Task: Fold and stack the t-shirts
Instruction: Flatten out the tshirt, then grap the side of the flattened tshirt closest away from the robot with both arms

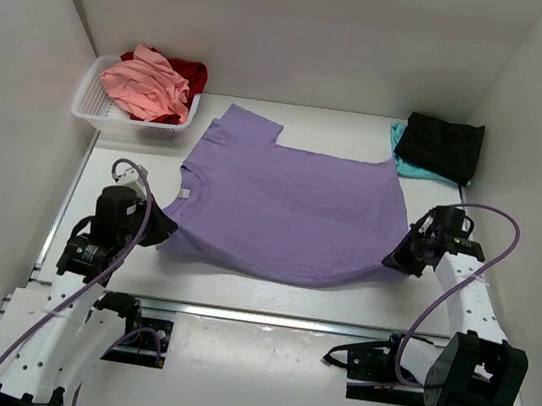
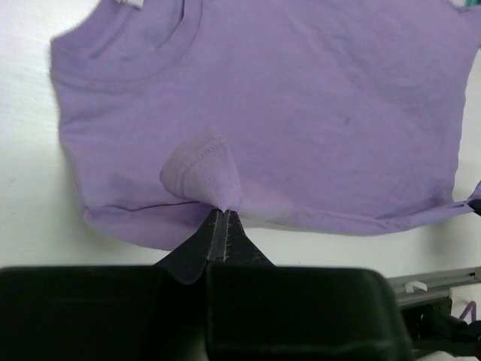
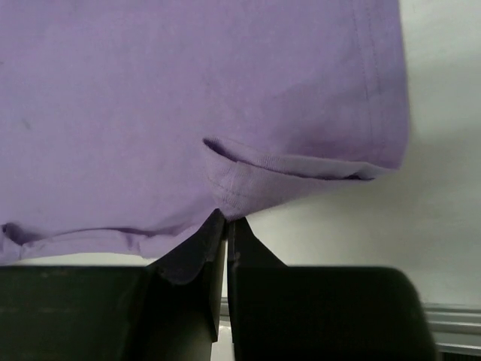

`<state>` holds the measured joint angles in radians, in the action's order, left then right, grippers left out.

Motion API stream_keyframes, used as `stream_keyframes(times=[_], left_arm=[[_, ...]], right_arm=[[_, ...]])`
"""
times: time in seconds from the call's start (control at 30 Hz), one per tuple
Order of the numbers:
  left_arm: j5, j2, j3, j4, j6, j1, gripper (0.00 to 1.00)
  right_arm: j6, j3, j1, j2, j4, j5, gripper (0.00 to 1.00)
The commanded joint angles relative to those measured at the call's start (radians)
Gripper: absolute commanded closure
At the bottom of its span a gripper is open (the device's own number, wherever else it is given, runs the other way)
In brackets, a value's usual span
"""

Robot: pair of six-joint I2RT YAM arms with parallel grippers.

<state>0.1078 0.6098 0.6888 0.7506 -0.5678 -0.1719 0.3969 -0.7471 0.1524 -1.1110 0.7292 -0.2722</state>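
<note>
A lavender-purple t-shirt (image 1: 286, 200) lies spread flat in the middle of the table, collar to the left, hem to the right. My left gripper (image 1: 160, 232) is at its near-left edge. In the left wrist view the left gripper (image 2: 223, 213) is shut on a pinched-up cone of the shirt (image 2: 301, 113) near the sleeve. My right gripper (image 1: 392, 260) is at the near-right corner. In the right wrist view the right gripper (image 3: 228, 219) is shut on the hem of the shirt (image 3: 188, 90), which curls up there.
A white mesh basket (image 1: 88, 105) at the back left holds a salmon-pink shirt (image 1: 146, 87) and a red one (image 1: 194, 73). At the back right a folded black shirt (image 1: 444, 147) lies on a teal one (image 1: 409, 168). White walls enclose the table on three sides.
</note>
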Motion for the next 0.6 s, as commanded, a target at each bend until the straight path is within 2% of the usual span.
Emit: stream_keyframes(times=[0.0,0.2,0.57], left_arm=[[0.05,0.005,-0.054,0.007,-0.041,-0.003,1.0],[0.053,0.057,-0.054,-0.04,-0.02,0.012,1.0],[0.006,0.29,0.073,-0.2,0.054,0.086,1.0]], right_arm=[[0.016,0.037,0.009,-0.01,0.041,0.023,1.0],[0.016,0.045,0.033,-0.039,0.102,0.088,1.0],[0.019,-0.021,0.088,-0.142,0.058,0.099,1.0]])
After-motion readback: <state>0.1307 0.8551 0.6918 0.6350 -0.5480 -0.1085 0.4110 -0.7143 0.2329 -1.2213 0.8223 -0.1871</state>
